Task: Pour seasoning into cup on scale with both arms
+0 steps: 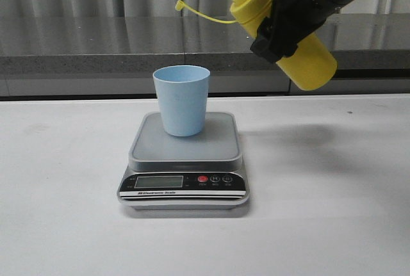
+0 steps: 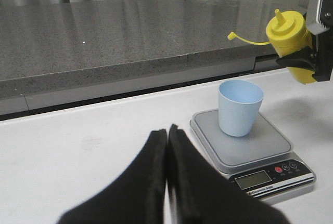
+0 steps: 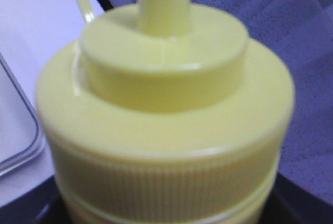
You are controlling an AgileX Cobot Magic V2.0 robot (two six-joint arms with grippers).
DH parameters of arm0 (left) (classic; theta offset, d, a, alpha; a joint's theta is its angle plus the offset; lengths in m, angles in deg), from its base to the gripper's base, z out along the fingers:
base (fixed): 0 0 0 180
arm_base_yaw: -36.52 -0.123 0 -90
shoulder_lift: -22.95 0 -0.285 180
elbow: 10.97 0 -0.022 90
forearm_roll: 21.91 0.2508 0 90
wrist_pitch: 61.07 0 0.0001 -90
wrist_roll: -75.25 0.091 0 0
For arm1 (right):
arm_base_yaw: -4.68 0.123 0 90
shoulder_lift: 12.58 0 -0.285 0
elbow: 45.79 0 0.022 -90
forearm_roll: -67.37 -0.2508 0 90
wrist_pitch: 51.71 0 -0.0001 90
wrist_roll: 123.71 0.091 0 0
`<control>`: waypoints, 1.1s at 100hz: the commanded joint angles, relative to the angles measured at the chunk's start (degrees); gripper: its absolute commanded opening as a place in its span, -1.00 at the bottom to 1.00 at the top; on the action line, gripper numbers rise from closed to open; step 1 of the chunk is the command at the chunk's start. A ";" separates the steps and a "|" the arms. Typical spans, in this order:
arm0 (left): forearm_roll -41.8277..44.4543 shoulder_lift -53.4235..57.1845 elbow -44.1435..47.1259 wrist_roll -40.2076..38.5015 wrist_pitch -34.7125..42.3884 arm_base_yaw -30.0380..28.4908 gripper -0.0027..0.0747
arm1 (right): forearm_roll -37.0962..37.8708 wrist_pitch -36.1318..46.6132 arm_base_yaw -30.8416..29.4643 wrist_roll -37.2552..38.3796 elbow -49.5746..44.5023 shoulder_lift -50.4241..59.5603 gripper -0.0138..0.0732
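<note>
Above the table's right side, the right gripper (image 1: pixel 285 23) clamps the seasoning bottle (image 1: pixel 307 58), tilted, nozzle up-left, cap dangling on its tether. Cup (image 1: pixel 181 100) sits upright on the scale (image 1: pixel 184 145). Left gripper (image 2: pixel 166 182) hangs empty, fingers pressed together. Risk: nozzle isn't over the cup yet, so tipping now spills onto the platform. Scale label reads "Electronic Scale", LCD blank afaict

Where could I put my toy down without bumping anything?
Bare white table lies left of the scale, right of it, and in front of it. The scale's top is taken by the cup, and the right claw holds the yellow bottle above its right.
</note>
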State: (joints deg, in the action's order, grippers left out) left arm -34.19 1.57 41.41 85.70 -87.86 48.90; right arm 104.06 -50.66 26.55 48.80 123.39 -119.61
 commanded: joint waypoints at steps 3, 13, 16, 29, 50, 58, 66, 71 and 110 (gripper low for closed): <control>-0.72 -0.59 -1.46 -0.45 3.87 -0.22 -0.98 | 6.56 -1.06 0.83 0.59 3.79 1.87 -0.82; -0.72 -0.59 -1.46 -0.45 3.87 -0.22 -0.98 | 13.81 -4.66 1.42 2.47 5.25 1.12 -0.82; -0.72 -0.59 -1.46 -0.45 3.87 -0.22 -0.98 | 16.01 -5.55 1.49 3.58 5.55 0.94 -0.82; -0.72 -0.59 -1.46 -0.45 3.87 -0.22 -0.98 | 26.76 -9.29 2.41 9.23 6.14 0.72 -0.82; -0.72 -0.59 -1.46 -0.45 3.87 -0.22 -0.98 | 43.69 -14.77 4.97 23.19 6.19 0.29 -0.82; -0.72 -0.59 -1.46 -0.45 3.87 -0.22 -0.98 | 49.95 -17.15 6.22 27.03 6.19 -0.32 -0.82; -0.72 -0.59 -1.46 -0.45 3.87 -0.22 -0.98 | 55.04 -19.86 7.34 29.23 6.19 -0.99 -0.82; -0.72 -0.59 -1.46 -0.45 3.87 -0.22 -0.98 | 57.13 -20.79 7.93 29.48 6.19 -1.18 -0.82; -0.72 -0.59 -1.46 -0.45 3.87 -0.22 -0.98 | 66.35 -20.72 9.12 27.57 6.13 -1.52 -0.82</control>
State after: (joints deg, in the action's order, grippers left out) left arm -34.19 1.57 41.41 85.70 -87.86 48.90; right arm 167.92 -69.67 35.71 77.75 127.50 -123.73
